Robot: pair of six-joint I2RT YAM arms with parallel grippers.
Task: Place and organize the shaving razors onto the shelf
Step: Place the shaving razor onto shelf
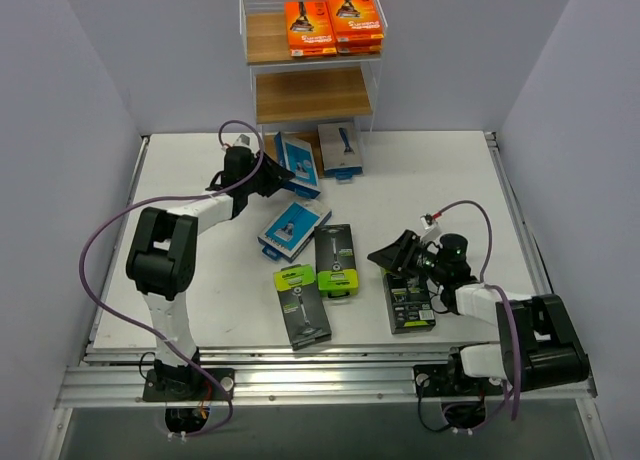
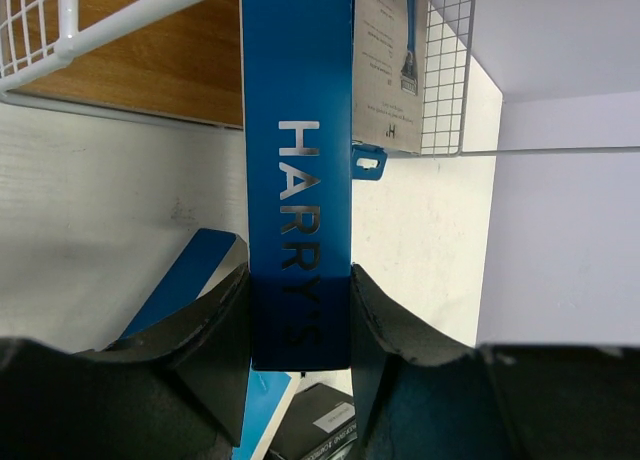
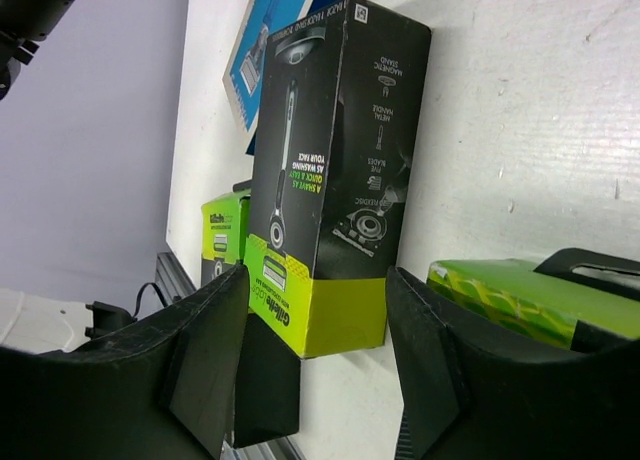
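Observation:
My left gripper [image 1: 280,176] is shut on the edge of a blue razor pack [image 1: 300,165] marked HARRY'S [image 2: 300,160], held in front of the shelf's bottom tier. The shelf [image 1: 312,98] stands at the back, with orange razor packs [image 1: 332,25] on its fenced top tier. My right gripper [image 1: 386,255] is open, its fingers either side of the lime-green end of a black razor pack [image 3: 330,170], apart from it; that pack lies mid-table [image 1: 335,260]. Two more black-and-green packs [image 1: 302,305] [image 1: 410,302] and a blue-and-white pack [image 1: 293,228] lie on the table.
Another blue-and-white pack [image 1: 340,148] lies at the shelf's foot; the left wrist view shows its back [image 2: 390,60] by the wire frame [image 2: 445,70]. The shelf's middle board [image 1: 312,95] is bare. Grey walls close in on both sides.

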